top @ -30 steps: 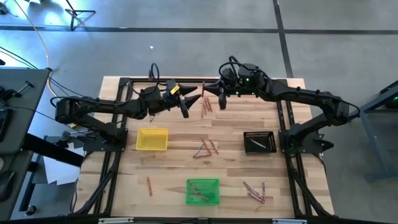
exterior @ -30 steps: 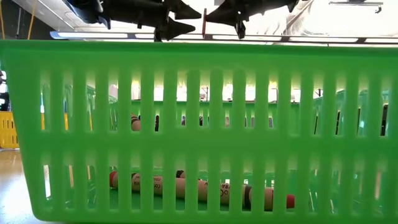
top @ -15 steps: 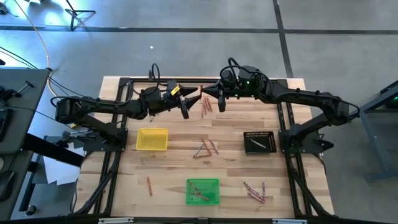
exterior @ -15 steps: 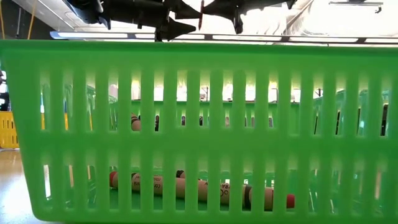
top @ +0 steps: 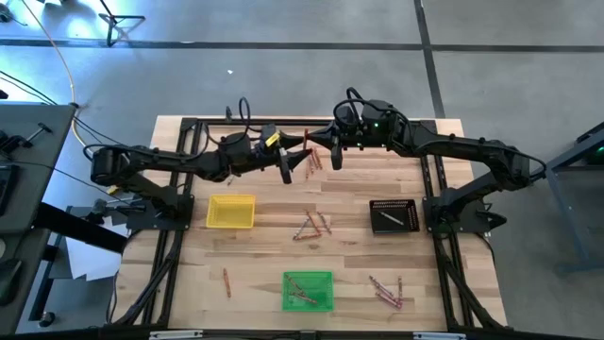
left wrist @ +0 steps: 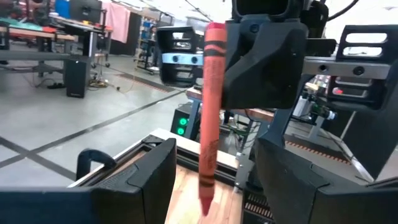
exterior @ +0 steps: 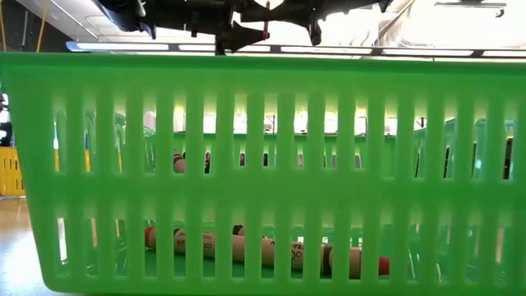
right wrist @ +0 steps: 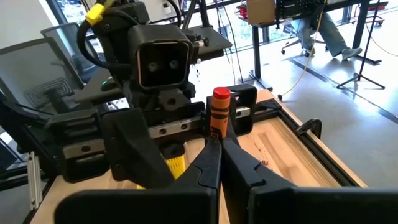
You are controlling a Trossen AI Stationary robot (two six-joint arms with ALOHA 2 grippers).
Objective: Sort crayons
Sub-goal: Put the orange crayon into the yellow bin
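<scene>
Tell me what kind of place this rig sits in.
Probably a robotics lab or workshop: bare concrete floor, workbenches with equipment in the background, and a person on a rolling office chair nearby.

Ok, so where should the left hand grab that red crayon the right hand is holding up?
Take the red crayon on its wrapped shaft, clear of where the right hand pinches it, coming in level from the left arm's side. It stands upright between the fingers of the open left hand, so they can close across it.
</scene>
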